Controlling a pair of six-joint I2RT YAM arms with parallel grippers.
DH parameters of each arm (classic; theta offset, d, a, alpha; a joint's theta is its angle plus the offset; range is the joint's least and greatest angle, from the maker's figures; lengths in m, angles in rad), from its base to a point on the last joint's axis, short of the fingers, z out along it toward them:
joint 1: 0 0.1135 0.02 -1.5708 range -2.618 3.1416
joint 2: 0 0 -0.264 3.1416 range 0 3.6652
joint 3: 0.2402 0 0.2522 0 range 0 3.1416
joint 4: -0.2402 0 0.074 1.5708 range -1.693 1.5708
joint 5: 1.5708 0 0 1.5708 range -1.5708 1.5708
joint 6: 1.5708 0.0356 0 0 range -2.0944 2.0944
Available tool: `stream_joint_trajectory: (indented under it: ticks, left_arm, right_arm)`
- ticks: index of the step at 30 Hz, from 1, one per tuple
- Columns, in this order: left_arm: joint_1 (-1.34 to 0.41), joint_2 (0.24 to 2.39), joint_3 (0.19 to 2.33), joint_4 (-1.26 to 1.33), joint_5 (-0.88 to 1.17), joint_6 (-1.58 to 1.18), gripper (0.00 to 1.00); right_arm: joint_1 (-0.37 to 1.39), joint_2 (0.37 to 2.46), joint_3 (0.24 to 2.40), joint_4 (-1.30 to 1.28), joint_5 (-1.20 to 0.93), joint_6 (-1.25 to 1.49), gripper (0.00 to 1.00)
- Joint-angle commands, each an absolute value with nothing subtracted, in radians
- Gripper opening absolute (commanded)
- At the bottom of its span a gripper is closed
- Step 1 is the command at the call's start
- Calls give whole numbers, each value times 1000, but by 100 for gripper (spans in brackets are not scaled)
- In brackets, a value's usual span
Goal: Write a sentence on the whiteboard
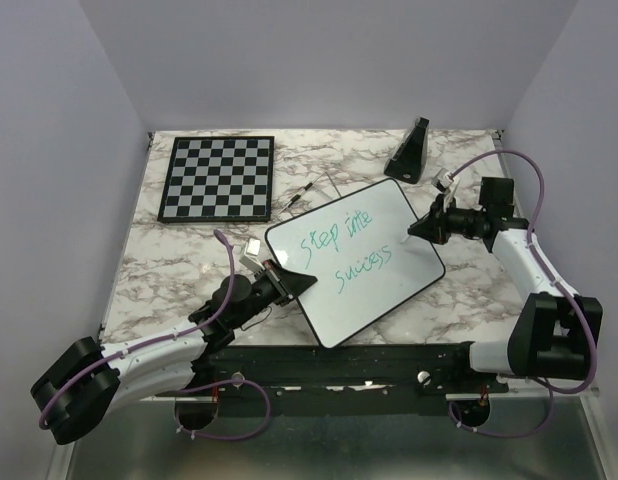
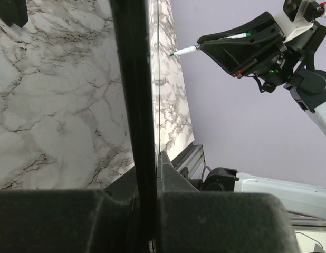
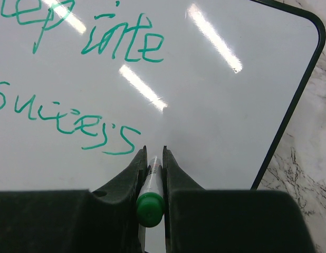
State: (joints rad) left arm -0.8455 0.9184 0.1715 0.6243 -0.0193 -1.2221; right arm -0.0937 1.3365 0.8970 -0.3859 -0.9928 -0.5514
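Black fingers of my left gripper [image 1: 294,283] are pinched nearly shut on the near-left rim of the rectangular glossy white whiteboard [image 1: 374,295] with its thin black edge. The left wrist view looks straight along that rim. The board is held askew above the marbled tabletop [image 1: 169,265], just in front of my arm bases.

Further out, my right gripper [image 3: 154,150] is closed tight on a white marker with a green end cap [image 3: 151,195], its tip aimed down at the board. The teal-green handwritten sentence [image 1: 364,265] reads "Step into success" in two lines. The marker hangs over bare white just right of the last "s". From the left wrist view the tip seems to stand just off the surface, though I cannot be sure.

I judge the writing step is in hand, near the end of the second line. Any further word calls for lowering the tip onto that free patch while my left grip steadies the board.

Beyond the board lie a loose pen [image 1: 299,197], a black-and-white checkered chessboard [image 1: 217,177] at far left, and a black wedge-shaped stand [image 1: 409,155] at far right.
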Motion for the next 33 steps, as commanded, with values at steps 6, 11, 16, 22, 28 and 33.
stream_joint_trajectory:
  ticks: [6, 11, 16, 22, 28, 33]
  left_arm:
    - [-847, 943, 183, 706, -25, -1210, 0]
    - [-847, 962, 184, 726, -18, -1212, 0]
    - [-847, 965, 184, 727, -18, -1210, 0]
    - [-845, 979, 186, 739, -15, -1210, 0]
    - [-845, 983, 187, 746, -11, -1210, 0]
    - [-845, 989, 192, 745, -8, -1210, 0]
  right_arm:
    - [-101, 1387, 902, -310, -1014, -542, 1]
    - [-101, 1416, 904, -296, -1014, -528, 1]
    - [-101, 1428, 900, -296, -1011, -529, 1]
    - [-95, 1442, 902, -296, -1009, -526, 1]
    - [-89, 1459, 908, -281, -989, -509, 1]
    - [-87, 1459, 902, -249, -974, -488, 1]
